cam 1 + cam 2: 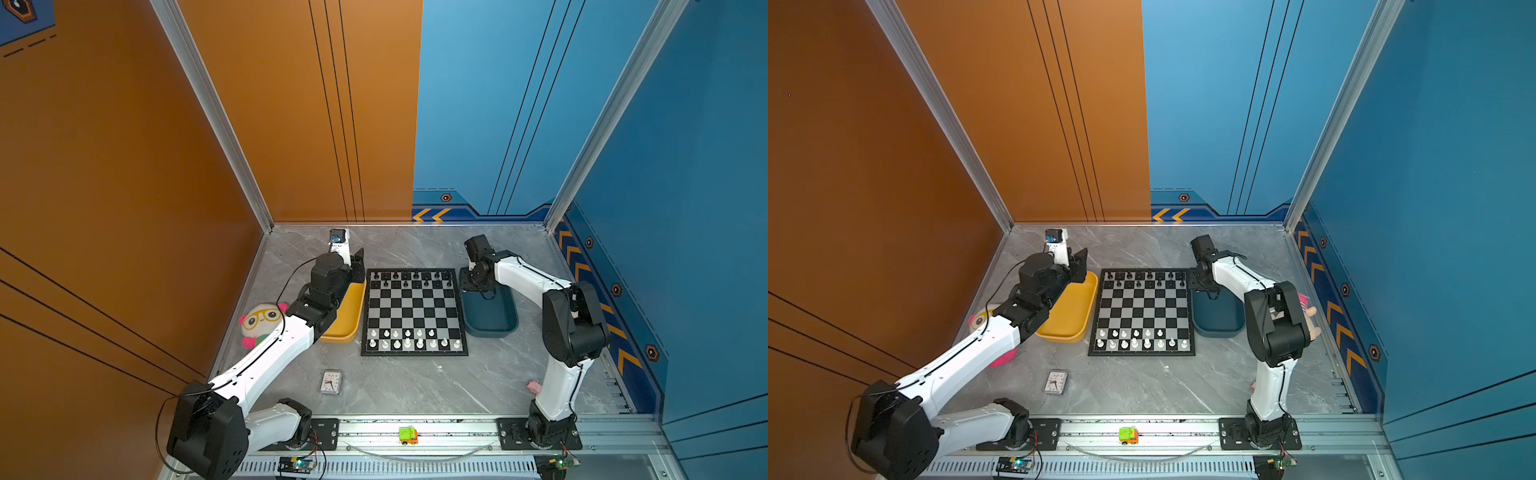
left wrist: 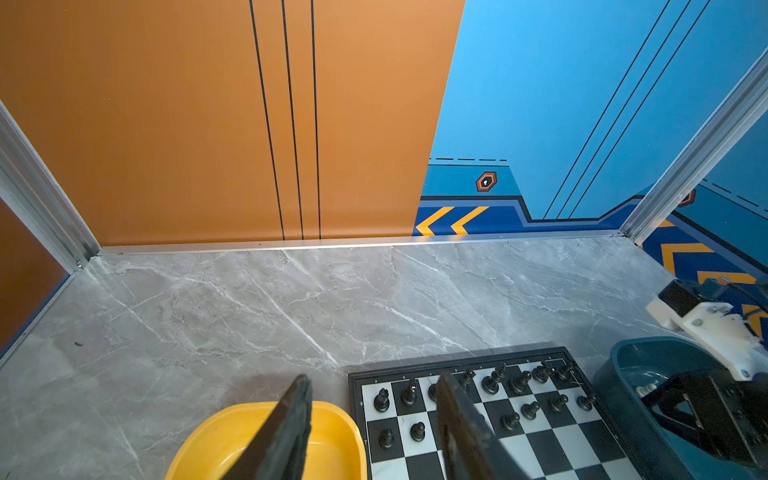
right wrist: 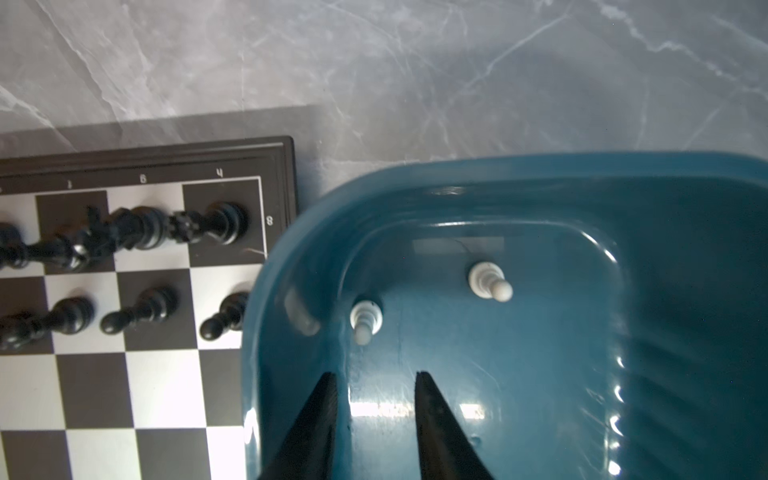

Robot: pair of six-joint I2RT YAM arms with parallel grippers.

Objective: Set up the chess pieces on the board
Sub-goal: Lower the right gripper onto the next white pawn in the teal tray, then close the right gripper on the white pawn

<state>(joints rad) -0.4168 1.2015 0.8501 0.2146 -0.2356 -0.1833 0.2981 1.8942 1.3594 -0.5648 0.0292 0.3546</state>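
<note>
The board point(image 1: 413, 311) lies mid-table, also shown by its frame point(image 3: 145, 160) in the right wrist view. Black chess pieces point(image 1: 411, 279) fill its two far rows and white chess pieces point(image 1: 415, 338) stand on its two near rows. Two white pawns point(image 3: 365, 320) point(image 3: 488, 282) rest on the floor of the dark teal tray point(image 3: 540, 174). My right gripper point(image 3: 375, 374) hangs open inside that tray, a short way from the nearer pawn, with nothing between its fingers. My left gripper point(image 2: 374, 378) is open and empty over the far end of the yellow tray point(image 2: 232, 419), beside the board's far left corner.
The yellow tray point(image 1: 345, 324) touches the board's left side and the teal tray point(image 1: 492, 320) sits at its right. A plush toy point(image 1: 262, 322) lies under the left arm. A small clock point(image 1: 331, 381), a pink pig point(image 1: 535, 386) and a green toy car point(image 1: 408, 435) lie nearer the front.
</note>
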